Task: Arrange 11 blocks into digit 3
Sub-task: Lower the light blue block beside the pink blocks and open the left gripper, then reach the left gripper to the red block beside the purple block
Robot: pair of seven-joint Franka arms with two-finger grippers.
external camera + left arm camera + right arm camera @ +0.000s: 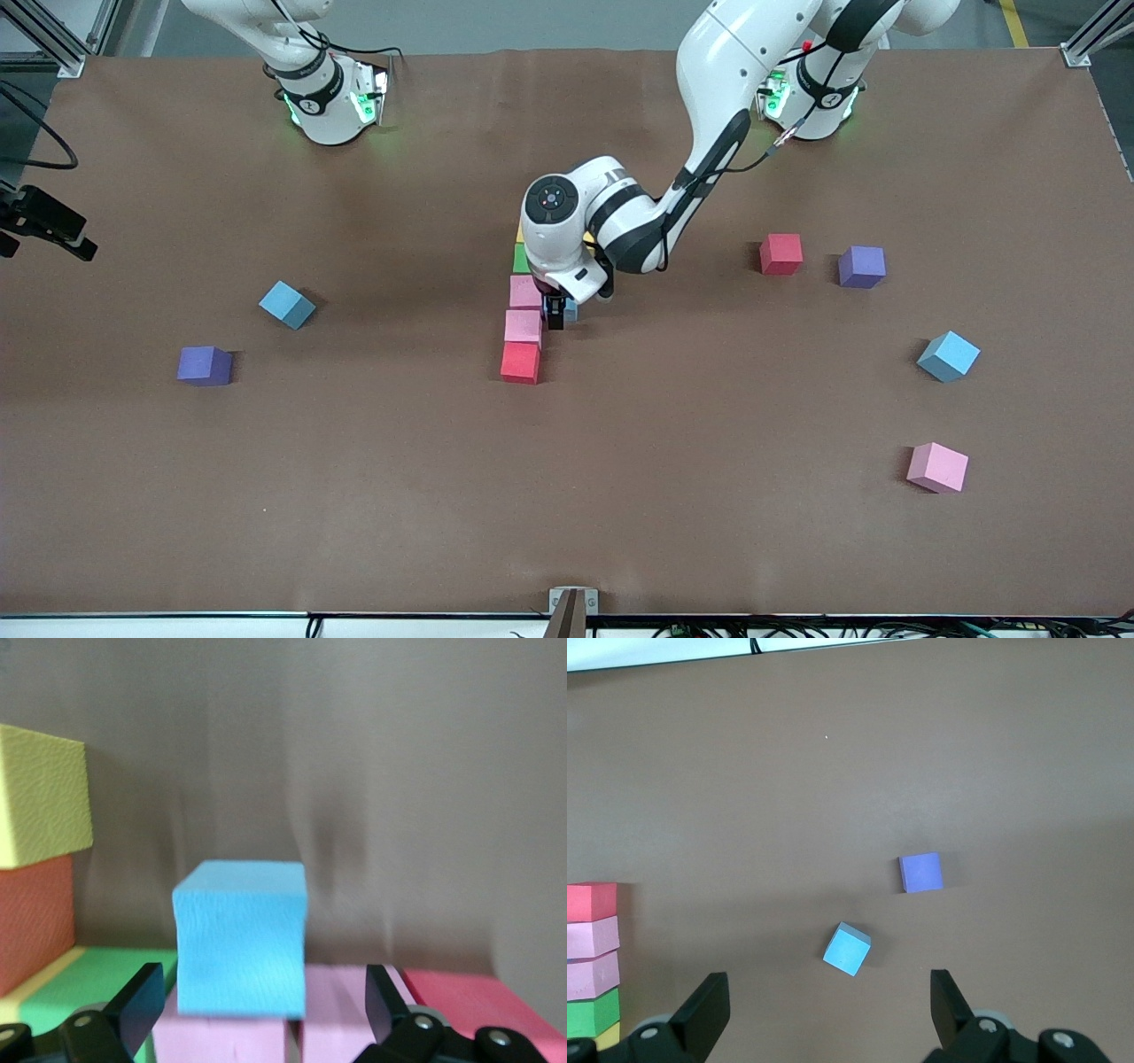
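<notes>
While the right gripper [824,1014] is held spread and empty, waiting over bare table, the left gripper [266,1010] is seen low at the digit 3 [524,319], fingers [142,997] parted clear of the light blue block [241,939] standing between them, beside the pink blocks [524,310].

On the brown table [620,496], the column of blocks runs yellow [40,797], green [520,259], pink [524,291], pink [523,326] and red [520,362], a light blue block [241,939] beside it, with loose red [780,253], light blue [948,356], pink [937,467] and purple cubes [861,267] scattered around.
</notes>
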